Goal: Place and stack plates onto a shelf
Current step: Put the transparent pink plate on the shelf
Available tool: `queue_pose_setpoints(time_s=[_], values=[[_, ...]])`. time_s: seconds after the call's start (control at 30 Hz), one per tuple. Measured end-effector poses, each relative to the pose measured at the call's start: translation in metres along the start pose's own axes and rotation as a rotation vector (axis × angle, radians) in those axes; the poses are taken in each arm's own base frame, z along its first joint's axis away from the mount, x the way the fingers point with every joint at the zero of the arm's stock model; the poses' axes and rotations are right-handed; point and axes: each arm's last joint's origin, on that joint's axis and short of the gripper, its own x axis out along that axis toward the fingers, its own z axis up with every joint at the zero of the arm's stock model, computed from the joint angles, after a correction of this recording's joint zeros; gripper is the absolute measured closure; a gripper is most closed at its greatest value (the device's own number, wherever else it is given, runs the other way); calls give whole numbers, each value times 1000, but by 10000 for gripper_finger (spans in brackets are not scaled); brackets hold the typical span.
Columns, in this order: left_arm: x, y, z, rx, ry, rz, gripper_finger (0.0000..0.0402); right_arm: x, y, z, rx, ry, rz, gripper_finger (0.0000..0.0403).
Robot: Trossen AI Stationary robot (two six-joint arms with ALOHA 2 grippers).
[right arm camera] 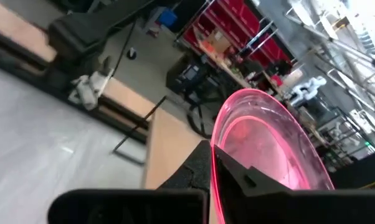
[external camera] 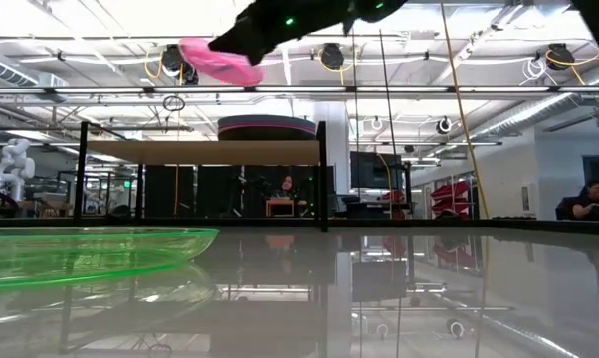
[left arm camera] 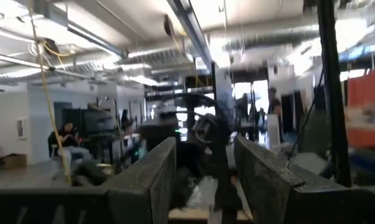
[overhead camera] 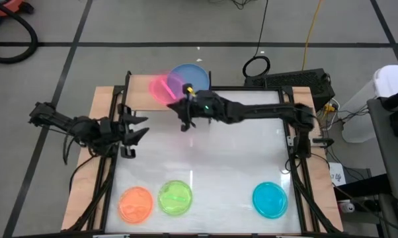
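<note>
My right gripper (overhead camera: 177, 96) is shut on a translucent pink plate (overhead camera: 160, 88), held high over the table's far side, above and in front of the shelf (external camera: 180, 151). On the shelf's wooden board rests a stack of larger plates (external camera: 267, 127), with a blue one (overhead camera: 188, 75) on top. Orange (overhead camera: 136, 203), green (overhead camera: 176, 197) and cyan (overhead camera: 270, 199) plates lie flat along the table's near edge. My left gripper (overhead camera: 137, 129) hovers open at the table's left side, holding nothing. My right gripper pinches the pink plate's rim (right arm camera: 220, 163) between its two fingers, on the side nearest the arm. The fingers come about level from the table's right. The plate is lifted clear of shelf and table and juts out beyond the fingers (external camera: 242, 45), slightly tilted.
The shelf's black legs (external camera: 322, 174) stand on the far part of the table. Black frame rails (overhead camera: 293, 142) run along the table's left and right sides. The white table middle (overhead camera: 205, 152) lies between the shelf and the near plates.
</note>
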Motion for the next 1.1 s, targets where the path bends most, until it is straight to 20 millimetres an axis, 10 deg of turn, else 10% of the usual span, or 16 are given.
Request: queue_pose_setpoints(time_s=[0.5, 0.83, 1.1], values=[[3, 6, -3, 86, 112, 125, 231, 81, 2, -51, -72, -64, 81, 403], [5, 4, -7, 95, 138, 117, 231, 96, 15, -81, -79, -52, 107, 403], [6, 2, -9, 103, 154, 111, 232, 96, 28, -64, -124, -126, 119, 403]])
